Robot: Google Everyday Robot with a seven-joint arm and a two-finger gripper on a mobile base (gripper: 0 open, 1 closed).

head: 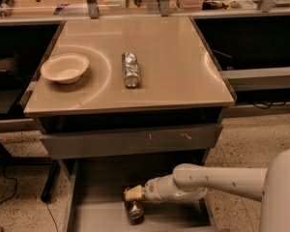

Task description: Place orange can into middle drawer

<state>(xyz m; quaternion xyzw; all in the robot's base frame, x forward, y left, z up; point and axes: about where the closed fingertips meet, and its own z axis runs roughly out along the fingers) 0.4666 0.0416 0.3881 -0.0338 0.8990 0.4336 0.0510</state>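
Observation:
The orange can [135, 209] is low inside the open middle drawer [94, 211], its shiny silver end towards the camera. My gripper [133, 194] reaches in from the right on the white arm and sits right on top of the can, shut on it. I cannot tell whether the can rests on the drawer floor. The gripper's pale tip hides the can's upper part.
Above the drawer is a grey drawer front with small orange scratches [135, 140]. On the tan table top [183, 71] lie a slim silver-blue can [131, 69] and a white bowl [65, 67]. The drawer's side walls [70, 197] flank the can.

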